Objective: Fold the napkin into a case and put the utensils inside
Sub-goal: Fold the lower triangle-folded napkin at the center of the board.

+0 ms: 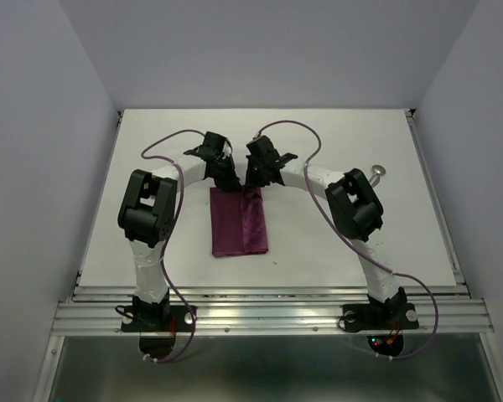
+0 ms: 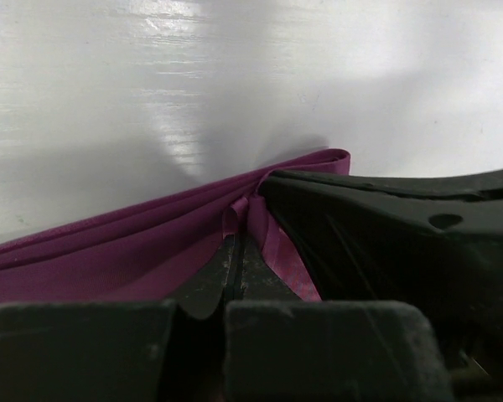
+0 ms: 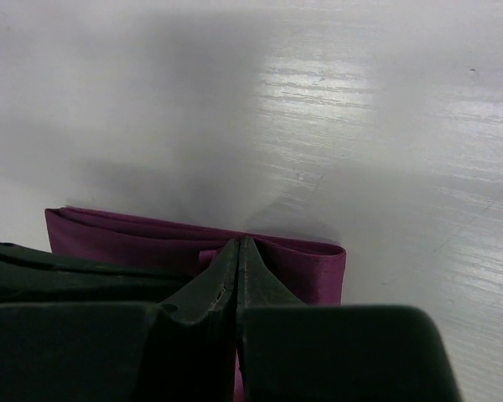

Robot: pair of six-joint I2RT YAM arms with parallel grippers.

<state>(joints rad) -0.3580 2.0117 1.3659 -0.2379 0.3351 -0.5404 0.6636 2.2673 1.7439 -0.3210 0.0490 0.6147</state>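
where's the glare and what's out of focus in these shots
Left wrist view: white glare on the table at top, a soft shadow behind the napkin, and the left pincer dark and blurred up close. Right wrist view: streaky glare on the table to the right, right pincer blurred, napkin edge sharper. Top view: even, soft light, no strong glare.

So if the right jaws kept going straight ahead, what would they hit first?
They are shut on the napkin's folded edge. Beyond it only white table shows, so probably the table itself, though depth is unclear.
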